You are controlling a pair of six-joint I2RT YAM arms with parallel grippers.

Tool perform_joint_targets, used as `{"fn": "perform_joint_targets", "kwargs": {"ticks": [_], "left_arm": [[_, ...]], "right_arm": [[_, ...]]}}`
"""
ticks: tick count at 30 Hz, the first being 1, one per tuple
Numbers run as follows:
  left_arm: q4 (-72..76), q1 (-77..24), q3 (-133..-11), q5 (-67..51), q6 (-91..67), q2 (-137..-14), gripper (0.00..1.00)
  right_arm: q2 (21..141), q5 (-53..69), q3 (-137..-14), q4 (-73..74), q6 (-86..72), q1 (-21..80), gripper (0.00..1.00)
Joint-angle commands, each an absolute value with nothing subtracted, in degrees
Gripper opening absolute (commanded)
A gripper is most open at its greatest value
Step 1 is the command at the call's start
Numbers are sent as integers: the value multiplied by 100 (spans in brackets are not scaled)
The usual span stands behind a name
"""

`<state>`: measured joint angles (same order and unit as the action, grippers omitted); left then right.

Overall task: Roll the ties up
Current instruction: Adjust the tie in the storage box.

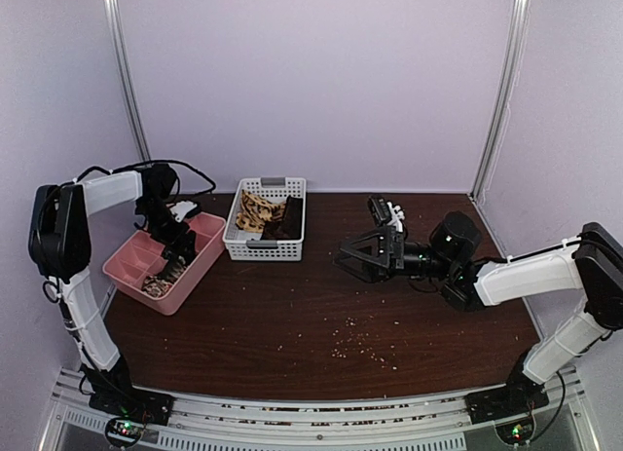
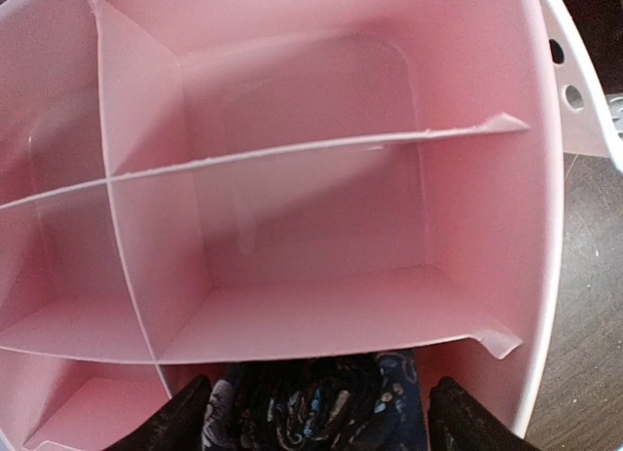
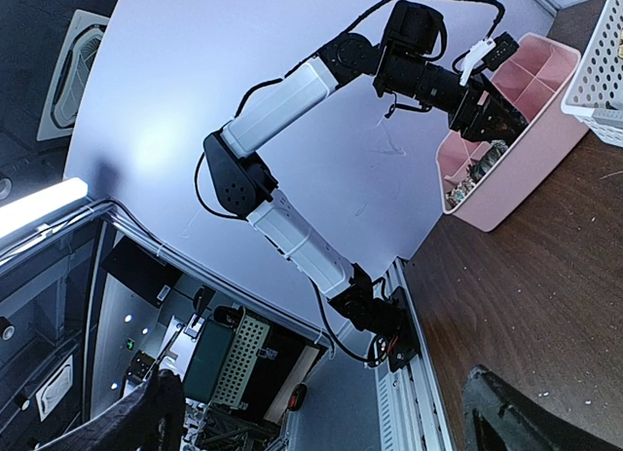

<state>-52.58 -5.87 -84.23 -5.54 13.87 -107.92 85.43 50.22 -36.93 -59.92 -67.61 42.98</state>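
Your left arm (image 1: 97,193) rises from its base, folds at the elbow and reaches over the tray (image 1: 201,264) on the left side of the bench (image 1: 292,315). The wrist is bent, so the left hand (image 1: 173,248) points down into the tray. In the wrist view its fingers (image 2: 180,422) stand apart, one on each side of the floral tie (image 2: 311,407). Only the tips show at the frame's edge, so I cannot tell whether the pads touch the cloth.

That tie is a compact dark bundle with small blue, white and reddish marks. It lies in a compartment at the tray's near end, right against the divider wall, and fills the gap between your fingers.

Your right arm (image 1: 531,274) stretches low across the bench toward the middle. The right hand (image 1: 352,261) is held off the wood and points left, with its fingers (image 3: 146,412) spread wide.

The tan tie (image 1: 255,212) and the brown tie (image 1: 290,222) lie loosely piled in the basket (image 1: 263,246), with the tan one on the left and the brown one touching it on the right. The basket stands at the back of the bench, just beside the tray.
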Motion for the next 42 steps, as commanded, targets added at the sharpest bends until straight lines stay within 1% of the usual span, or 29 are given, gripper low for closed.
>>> {"fn": "perform_joint_targets", "kwargs": {"ticks": [1,4,6,11,14,18,22,25,27,28,31,35,36,37,42], "left_arm": [[-5309,-680,-8502,-546,1332,-10687,77],[-5309,-686,-8494,-419,1289,-10644,73],[-5349,-684,-8499,-352,1276,-10559,68],[-5272,-698,-8233,-424,1187,-10394,52],[-5166,-703,-8106,-453,1193,-10492,44],[-5005,-701,-8113,-615,1187,-10801,39],[-4761,-703,-8081,-721,1217,-11120,39],[-4668,-702,-8047,-744,1244,-11382,42],[-4593,-699,-8034,-742,1243,-11392,46],[-4613,-697,-8052,-766,1253,-11395,50],[-4829,-702,-8180,-649,1263,-11391,68],[-4857,-703,-8113,-503,1197,-10911,85],[-4901,-703,-8131,-502,1188,-10779,95],[-4946,-711,-8168,-495,1180,-10682,97],[-5391,-762,-8622,-268,1168,-10374,98]], "right_arm": [[8433,5067,-3714,-6152,-6768,4272,100],[8437,5071,-3726,-6155,-6782,4272,100],[8450,5080,-3725,-6153,-6783,4275,100],[8489,5098,-3737,-6168,-6786,4273,99],[8506,5103,-3742,-6179,-6805,4276,100],[8508,5106,-3734,-6155,-6795,4272,100],[8518,5095,-3738,-6047,-6746,4271,100],[8521,5089,-3756,-5983,-6718,4273,100],[8499,5084,-3761,-5915,-6690,4272,99],[8485,5074,-3756,-5882,-6669,4273,100],[8428,5059,-3762,-5792,-6620,4276,100],[8331,5032,-3758,-5648,-6542,4276,100],[8301,5029,-3758,-5604,-6523,4273,100],[8279,5028,-3760,-5577,-6503,4271,100],[8148,5020,-3768,-5424,-6411,4272,100]]}}
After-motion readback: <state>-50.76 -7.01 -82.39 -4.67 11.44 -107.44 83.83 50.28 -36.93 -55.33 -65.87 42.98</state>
